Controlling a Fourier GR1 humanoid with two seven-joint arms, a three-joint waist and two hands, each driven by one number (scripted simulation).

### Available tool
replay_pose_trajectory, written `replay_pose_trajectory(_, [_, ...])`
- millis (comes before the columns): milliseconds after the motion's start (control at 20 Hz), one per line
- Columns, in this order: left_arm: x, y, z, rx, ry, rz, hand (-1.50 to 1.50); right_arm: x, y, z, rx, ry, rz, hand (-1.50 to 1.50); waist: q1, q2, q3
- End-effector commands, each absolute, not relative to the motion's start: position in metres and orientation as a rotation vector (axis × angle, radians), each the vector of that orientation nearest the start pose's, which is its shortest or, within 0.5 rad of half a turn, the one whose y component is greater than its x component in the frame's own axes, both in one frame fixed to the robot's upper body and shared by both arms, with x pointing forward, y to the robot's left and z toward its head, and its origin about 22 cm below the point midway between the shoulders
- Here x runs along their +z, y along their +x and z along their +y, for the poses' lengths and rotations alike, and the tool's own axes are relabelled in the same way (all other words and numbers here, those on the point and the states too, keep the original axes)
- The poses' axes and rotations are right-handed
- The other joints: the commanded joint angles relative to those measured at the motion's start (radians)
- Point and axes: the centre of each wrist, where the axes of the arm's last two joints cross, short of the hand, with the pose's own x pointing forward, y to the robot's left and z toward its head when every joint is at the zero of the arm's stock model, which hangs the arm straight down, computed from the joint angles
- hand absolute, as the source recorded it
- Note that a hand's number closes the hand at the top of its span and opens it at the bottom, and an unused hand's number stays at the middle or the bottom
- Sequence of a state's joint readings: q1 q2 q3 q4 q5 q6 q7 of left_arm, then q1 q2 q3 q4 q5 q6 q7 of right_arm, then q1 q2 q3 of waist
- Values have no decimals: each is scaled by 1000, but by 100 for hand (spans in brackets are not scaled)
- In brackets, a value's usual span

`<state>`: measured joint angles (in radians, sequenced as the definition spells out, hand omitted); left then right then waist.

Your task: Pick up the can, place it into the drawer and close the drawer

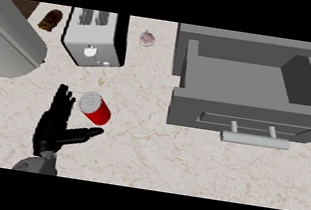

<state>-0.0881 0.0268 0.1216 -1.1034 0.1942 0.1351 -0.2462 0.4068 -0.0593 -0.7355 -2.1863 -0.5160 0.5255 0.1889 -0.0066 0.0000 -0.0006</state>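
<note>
Pick-up step, grasp not yet made. Left hand (54, 127) open, fingers straight, thumb splayed right, holding nothing. Can (95, 108) just right of fingers, above thumb, in the V between, contact unclear. Drawer (253, 99) open, well right of hand. Next: curl round can, lift, carry right. Right hand out of view.

The left forearm (30, 164) and grey cylinder (4, 36) are cut off by edges.

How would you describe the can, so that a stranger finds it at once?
Start at the toaster at the counter's back left. In front of it, the can lies between the left hand's thumb and fingers. Only it is red, with a silver top.
</note>
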Motion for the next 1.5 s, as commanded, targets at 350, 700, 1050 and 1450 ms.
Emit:
replay_pose_trajectory(350, [-133,249,256,353,46,-1382,-150,128,62,-387,-100,-203,-1788,-150,-4,1,0])
replay_pose_trajectory(700, [-135,253,231,430,-2,-1406,-150,106,52,-376,-86,-178,-1774,-150,-4,-1,0])
replay_pose_trajectory(1050, [-120,276,249,398,-164,-1395,150,106,64,-374,-96,-168,-1771,-150,0,0,0])
replay_pose_trajectory(1450, [-91,301,231,353,-256,-1518,150,127,67,-365,-126,-168,-1778,-150,6,-2,1])
